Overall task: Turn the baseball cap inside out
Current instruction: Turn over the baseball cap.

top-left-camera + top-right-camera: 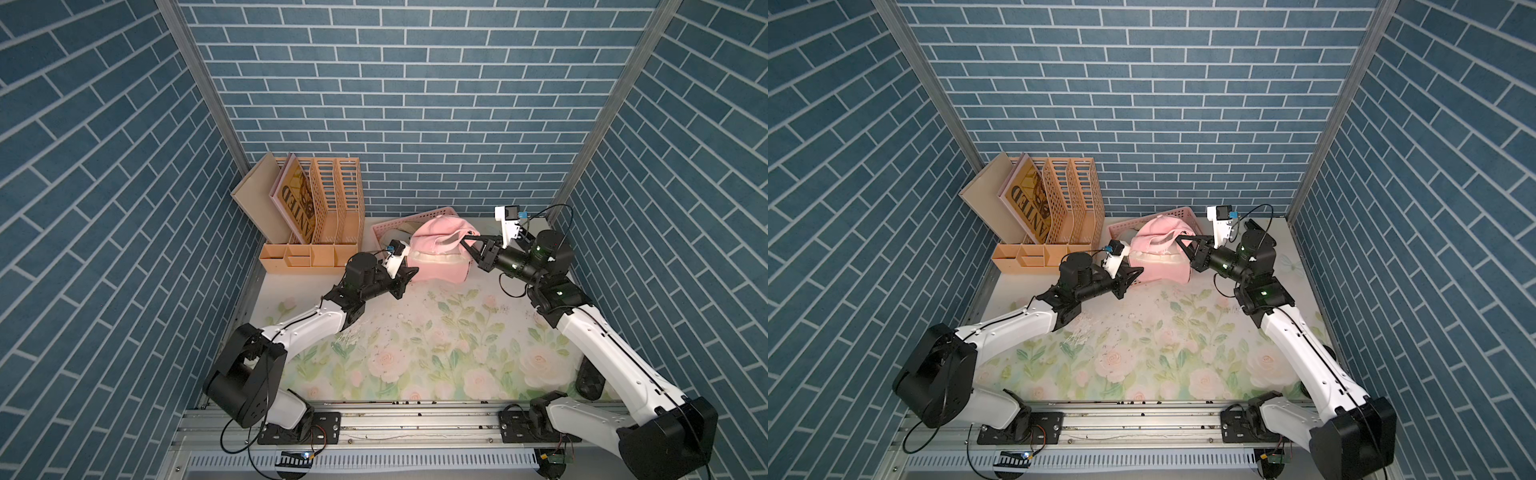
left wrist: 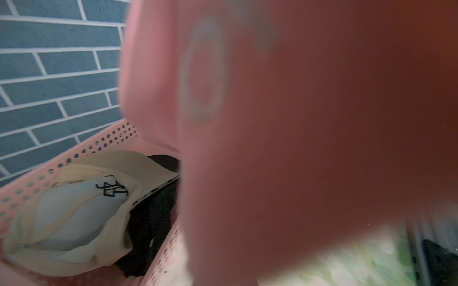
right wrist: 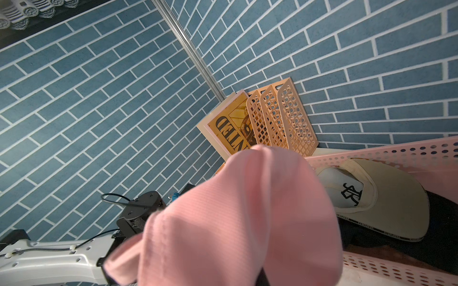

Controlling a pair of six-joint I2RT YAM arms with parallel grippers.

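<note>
**A:** Pink fabric first: where's the cap (image 1: 436, 253)?
**B:** Held between both grippers, with the basket (image 1: 415, 217) just beyond them. The left gripper (image 1: 413, 272) is clenched on one rim edge, and the right gripper (image 1: 465, 242) pinches the opposite side.
**A:** Arms?
**B:** Both reach forward, elbows low. Pull the rim apart evenly, since jerking risks a slip.

The near and middle worktop (image 1: 415, 332) is lying open for passage. Along the far edge, the pink cap (image 1: 438, 249) is spanning the gap between the left arm (image 1: 307, 322) and right arm (image 1: 598, 336), crowding the pink basket (image 1: 390, 222) behind. The orange file rack (image 1: 336, 195) is blocking the far left corner.
</note>
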